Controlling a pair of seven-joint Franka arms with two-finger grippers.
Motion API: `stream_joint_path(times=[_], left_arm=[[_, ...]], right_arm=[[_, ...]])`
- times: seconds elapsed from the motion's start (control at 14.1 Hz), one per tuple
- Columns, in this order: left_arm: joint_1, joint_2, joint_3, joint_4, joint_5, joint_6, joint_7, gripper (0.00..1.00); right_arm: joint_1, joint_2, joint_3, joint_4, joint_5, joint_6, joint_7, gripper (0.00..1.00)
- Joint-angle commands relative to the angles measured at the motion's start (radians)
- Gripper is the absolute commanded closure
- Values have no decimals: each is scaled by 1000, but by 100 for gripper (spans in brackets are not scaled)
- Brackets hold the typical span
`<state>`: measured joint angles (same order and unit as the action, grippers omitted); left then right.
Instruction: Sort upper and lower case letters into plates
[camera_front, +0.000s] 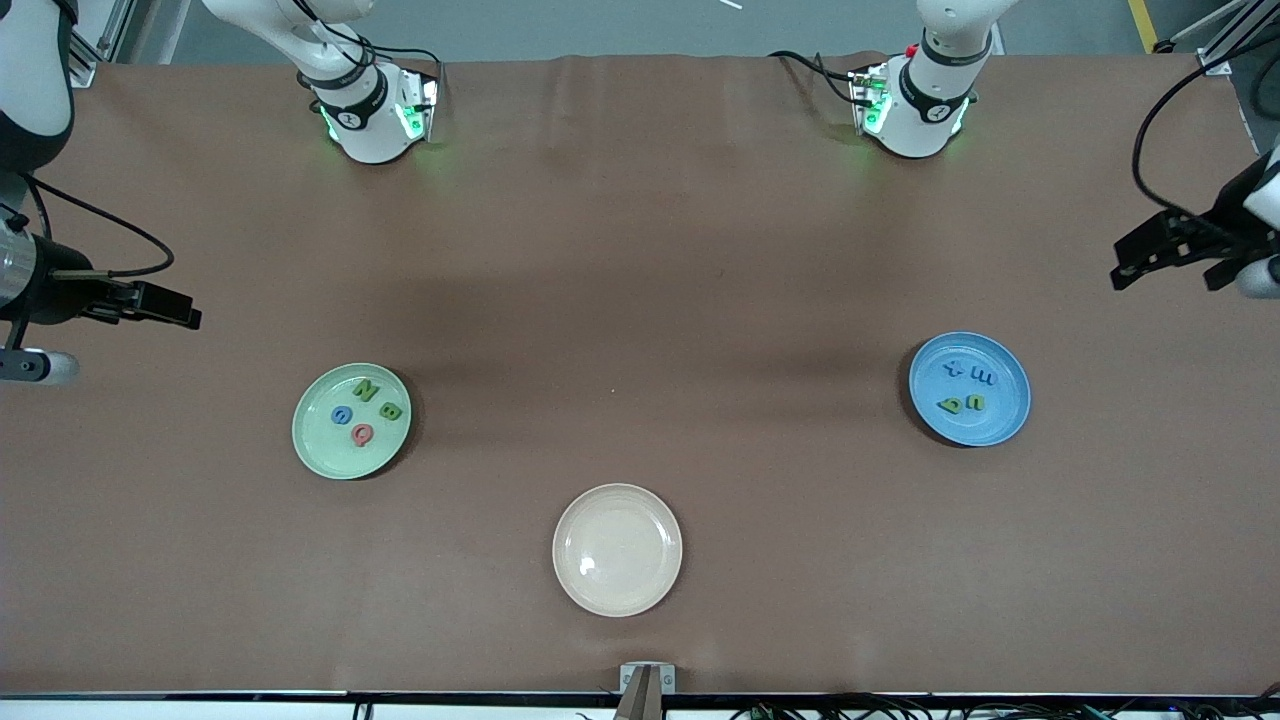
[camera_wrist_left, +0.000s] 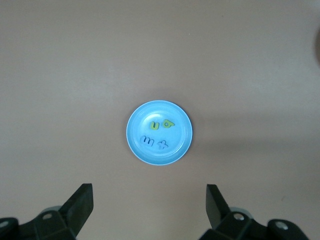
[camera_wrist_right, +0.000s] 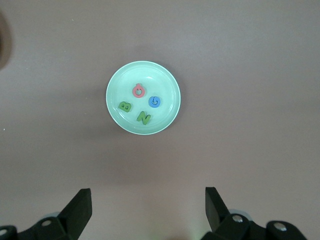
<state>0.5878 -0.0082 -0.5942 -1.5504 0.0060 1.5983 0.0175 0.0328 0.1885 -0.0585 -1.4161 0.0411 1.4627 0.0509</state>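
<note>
Front view: cream plate nearer camera than mint plate

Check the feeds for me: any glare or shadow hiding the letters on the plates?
Front view: a small bright glint sits on the cream plate, which holds nothing; soft shadows band the table above the plates. Left wrist view: evenly lit, the blue plate and its four letters show clearly. Right wrist view: the mint green plate throws a faint shadow, its letters unobscured.

brown table, grey floor
</note>
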Motion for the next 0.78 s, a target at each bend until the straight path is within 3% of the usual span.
stream_joint_path(times=[0.0,0.5,0.57,0.71], left_arm=[[15,1,-3,33,-33,-41,10,1],[9,-1,30,30,-52,-47,19,1],[-49,1,80,30,-52,-47,18,1],[-237,-1,273,29,-52,-47,18,0]], right_arm=[[-25,-95,14,-104,0,51,-45,0],[-59,-191,45,-178,-18,70,-45,0],[-54,-196,45,-178,-18,65,-45,0],[-56,-207,46,-179,-23,62,-45,0]])
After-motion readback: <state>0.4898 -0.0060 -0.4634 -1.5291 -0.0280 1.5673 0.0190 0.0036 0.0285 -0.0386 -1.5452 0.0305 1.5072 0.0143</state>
